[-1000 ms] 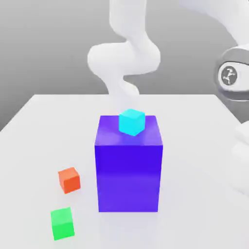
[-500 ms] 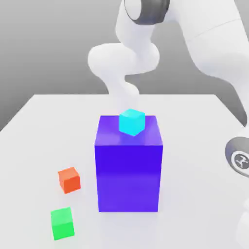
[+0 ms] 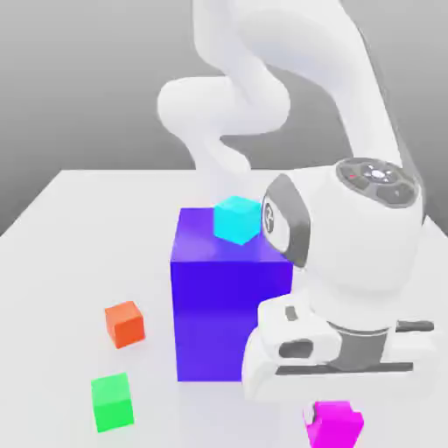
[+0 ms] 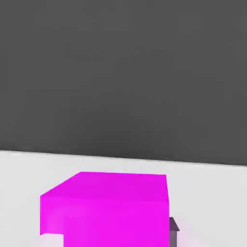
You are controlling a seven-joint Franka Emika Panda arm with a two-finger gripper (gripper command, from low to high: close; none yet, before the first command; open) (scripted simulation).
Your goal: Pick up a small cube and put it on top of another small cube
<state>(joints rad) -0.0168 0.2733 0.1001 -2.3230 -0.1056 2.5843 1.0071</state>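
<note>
Grey backdrop and a pale counter (image 3: 79, 227) frame the scene, with a big blue-violet block (image 3: 229, 302) at centre frame carrying a cyan cube (image 3: 237, 219) on its top, and an orange cube (image 3: 124, 323) and a green cube (image 3: 112, 401) at lower left. At the lower right of the exterior view the magenta cube (image 3: 334, 424) is held in the claw directly beneath the arm's wrist, and in the hand view it (image 4: 108, 207) lies between the claw's fingers. The claw is clamped on the magenta cube.
</note>
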